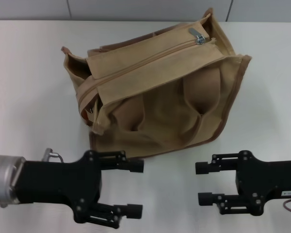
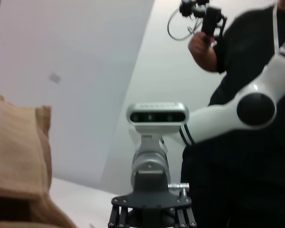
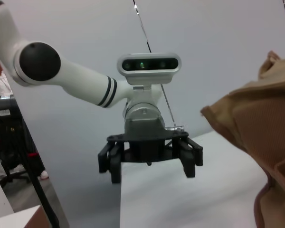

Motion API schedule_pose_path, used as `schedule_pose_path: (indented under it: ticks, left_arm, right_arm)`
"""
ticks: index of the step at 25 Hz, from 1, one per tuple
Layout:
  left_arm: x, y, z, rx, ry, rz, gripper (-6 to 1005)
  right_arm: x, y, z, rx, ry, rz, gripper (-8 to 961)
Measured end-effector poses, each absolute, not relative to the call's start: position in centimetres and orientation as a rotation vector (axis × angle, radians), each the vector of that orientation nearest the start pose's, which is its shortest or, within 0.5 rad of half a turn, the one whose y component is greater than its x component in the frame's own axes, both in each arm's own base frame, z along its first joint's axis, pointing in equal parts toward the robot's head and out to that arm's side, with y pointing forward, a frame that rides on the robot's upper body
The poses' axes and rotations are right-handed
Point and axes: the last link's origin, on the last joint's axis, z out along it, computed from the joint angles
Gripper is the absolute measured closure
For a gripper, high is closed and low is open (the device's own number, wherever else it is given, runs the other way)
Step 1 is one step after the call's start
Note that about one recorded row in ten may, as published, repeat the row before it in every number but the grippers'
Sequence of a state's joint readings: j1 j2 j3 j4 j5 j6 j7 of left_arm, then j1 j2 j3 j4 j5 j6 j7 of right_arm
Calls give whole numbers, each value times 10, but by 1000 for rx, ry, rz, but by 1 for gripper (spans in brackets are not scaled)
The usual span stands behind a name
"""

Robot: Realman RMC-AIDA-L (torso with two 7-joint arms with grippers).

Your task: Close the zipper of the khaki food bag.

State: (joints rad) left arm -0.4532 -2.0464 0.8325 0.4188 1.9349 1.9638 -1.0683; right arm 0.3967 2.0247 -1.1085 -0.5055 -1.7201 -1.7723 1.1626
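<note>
Bag [image 1: 160, 92] mid-table, left gripper [image 1: 136, 188] and right gripper [image 1: 202, 183] gaping nearside

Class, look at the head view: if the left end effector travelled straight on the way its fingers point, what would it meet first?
Most likely the right end effector, which faces the left end effector across bare table; depth is uncertain.

The khaki food bag [image 2: 19, 156] is cut off at the left wrist view's edge, its zipper hidden there.

No readable text anywhere. Small white label on the right tool [image 1: 206, 183] body, print too tiny to make out.
</note>
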Motion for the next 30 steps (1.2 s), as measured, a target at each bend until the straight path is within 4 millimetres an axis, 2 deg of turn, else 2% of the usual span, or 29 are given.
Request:
schedule_pose_path:
  ticks: [7,30]
  left_arm:
    - [-268,236,-34,-3007,-394,-1047,172]
    - [-273,236,-33,-2996,-462,-1024,172]
  right_arm:
    - [265,247,-38,-3038,439,928,329]
    - [262,250,-48,-3016,423,915,329]
